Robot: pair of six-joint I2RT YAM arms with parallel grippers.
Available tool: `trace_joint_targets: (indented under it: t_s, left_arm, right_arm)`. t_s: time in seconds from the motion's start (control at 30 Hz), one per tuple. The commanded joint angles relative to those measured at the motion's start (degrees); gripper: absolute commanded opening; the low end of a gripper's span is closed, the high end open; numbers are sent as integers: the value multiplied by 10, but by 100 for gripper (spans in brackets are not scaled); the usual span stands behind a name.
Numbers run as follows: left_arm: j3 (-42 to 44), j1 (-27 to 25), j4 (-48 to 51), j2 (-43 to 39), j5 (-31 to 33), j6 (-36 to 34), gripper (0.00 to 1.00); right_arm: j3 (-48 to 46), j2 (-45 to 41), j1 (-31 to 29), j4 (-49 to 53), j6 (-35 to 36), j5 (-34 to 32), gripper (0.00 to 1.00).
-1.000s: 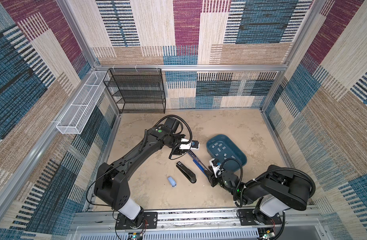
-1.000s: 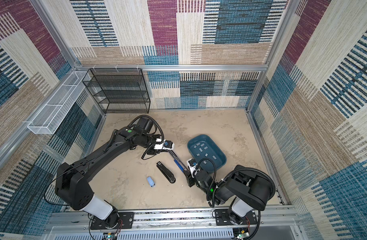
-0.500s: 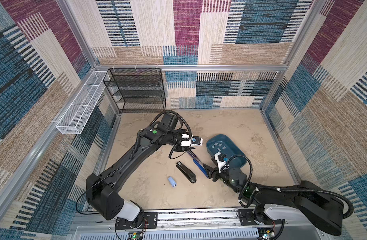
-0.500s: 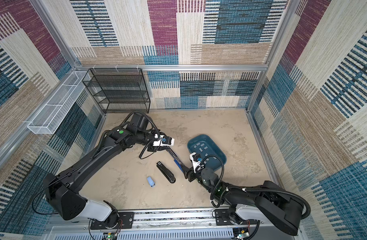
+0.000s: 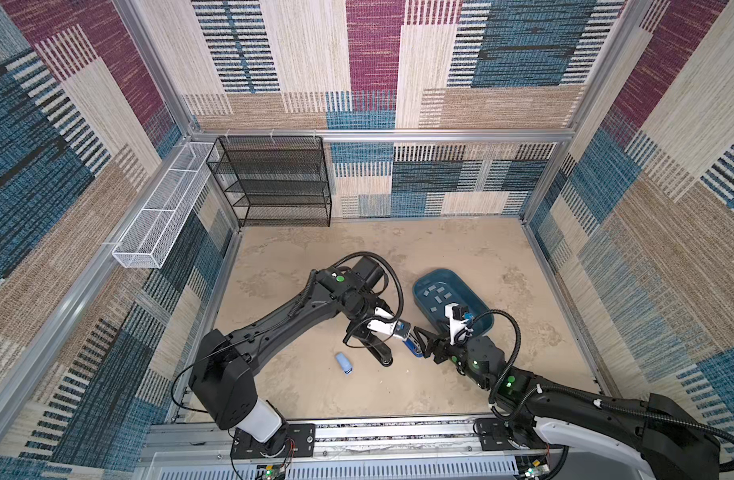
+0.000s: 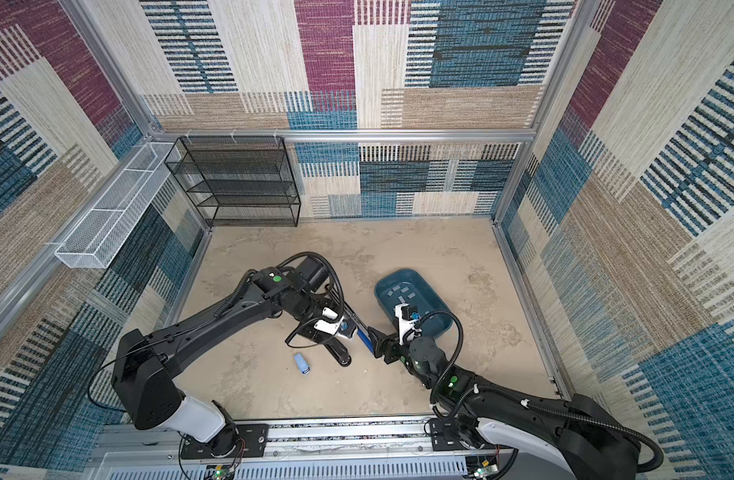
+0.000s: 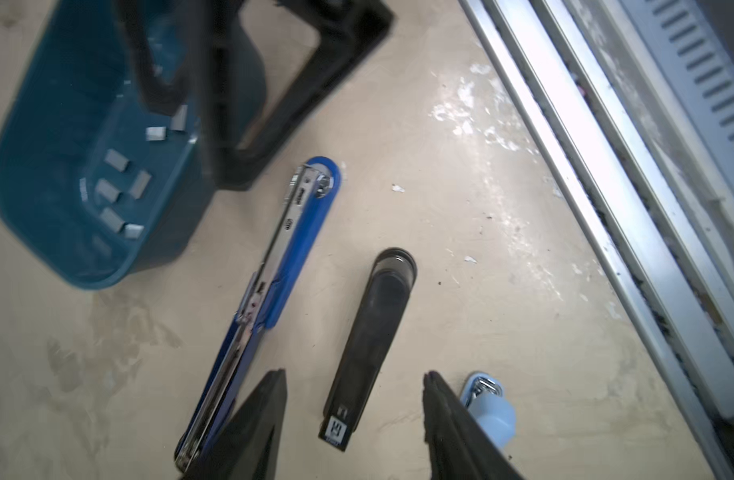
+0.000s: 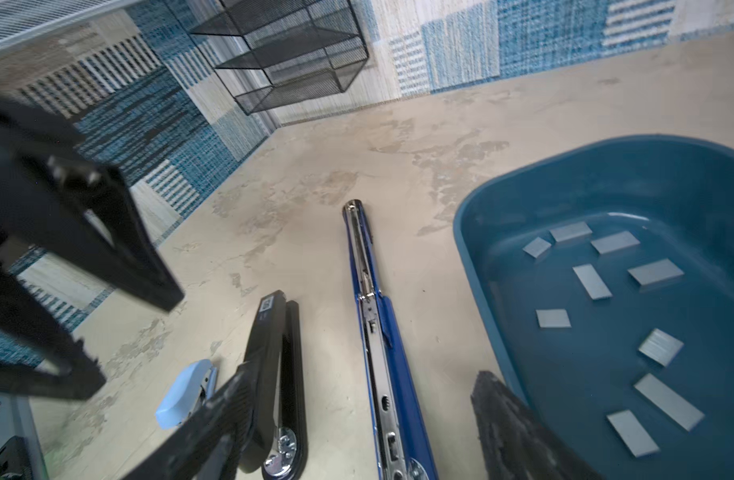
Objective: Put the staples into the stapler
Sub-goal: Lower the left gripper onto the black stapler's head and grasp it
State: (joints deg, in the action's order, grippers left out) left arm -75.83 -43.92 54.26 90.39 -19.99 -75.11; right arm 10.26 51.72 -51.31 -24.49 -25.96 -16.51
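Staples (image 8: pixel 591 281): loose grey strips scattered on the floor of the teal tray (image 8: pixel 473 257), right of centre. None is in a stapler.
Blue stapler (image 7: pixel 290 249): lies just left of the tray, swung open flat, metal magazine channel facing up.
Black stapler (image 7: pixel 378 332): closed, left of the blue one.
Pale-blue mini stapler (image 7: pixel 488 411): further left.
Left gripper (image 7: pixel 355 374): jaws partly apart, holding nothing.
Right gripper (image 8: pixel 363 374): jaws spread wide, held in the air near the blue stapler's near end.
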Motion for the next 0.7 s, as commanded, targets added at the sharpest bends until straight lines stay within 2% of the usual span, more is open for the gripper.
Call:
trace_joint_targets:
  t_s: [0.0, 0.23, 0.67]
  left_arm:
    - [-7, -19, -9, 28, 19, -20, 60]
    - [12, -24, -15, 54, 20, -36, 67]
    - [34, -27, -55, 124, 97, -56, 63]
  right_arm:
    - [8, 2, 0, 48, -42, -43, 86]
    - [2, -14, 0, 57, -53, -42, 86]
    - [1, -22, 0, 66, -47, -38, 87]
